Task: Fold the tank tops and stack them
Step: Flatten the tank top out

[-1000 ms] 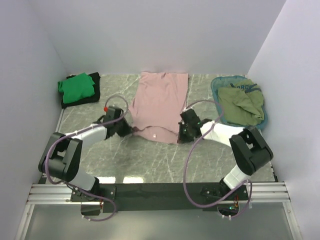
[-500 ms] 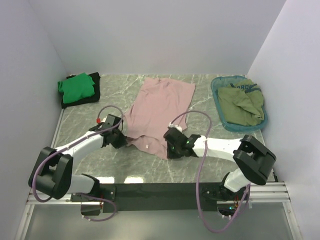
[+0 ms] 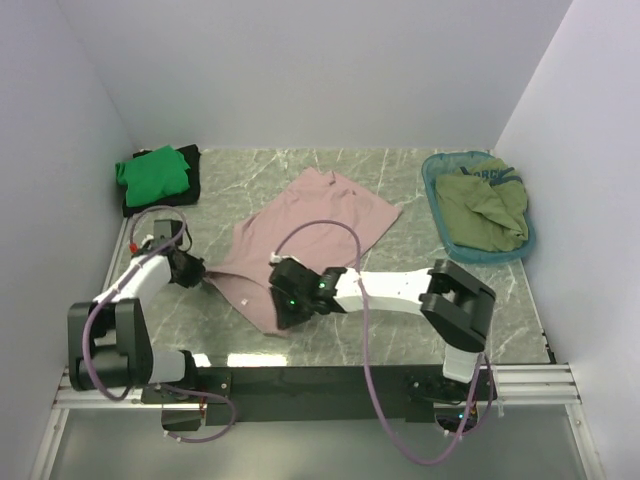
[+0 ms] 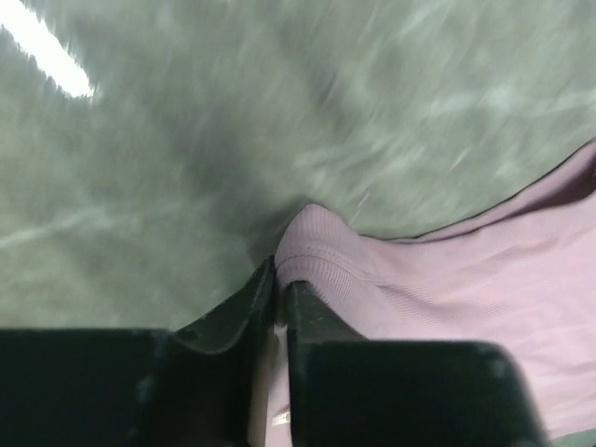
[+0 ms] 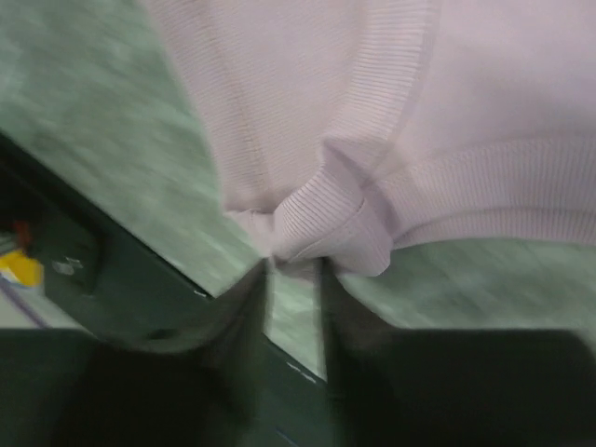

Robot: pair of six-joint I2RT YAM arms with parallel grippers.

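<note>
The dusty pink tank top (image 3: pixel 315 235) lies spread diagonally across the middle of the marble table. My left gripper (image 3: pixel 196 272) is at its near-left corner; in the left wrist view the left gripper (image 4: pixel 280 276) stands almost closed, with the hem of the pink tank top (image 4: pixel 438 289) pinched between its fingers. My right gripper (image 3: pixel 284 308) is at the near corner. Seen from the right wrist, the right gripper (image 5: pixel 294 272) is open, bare table showing between its fingers, and a bunched fold of the pink tank top (image 5: pixel 326 223) sits just past the tips.
A folded bright green tank top (image 3: pixel 152 175) rests on a black one (image 3: pixel 189 158) at the back left. A teal oval basket (image 3: pixel 432 172) at the back right holds an olive green tank top (image 3: pixel 485 205). White walls close in three sides.
Both arms swung left and toward the near edge, dragging and turning the pink top from straight to diagonal. The right gripper's fingers have parted from the cloth.
</note>
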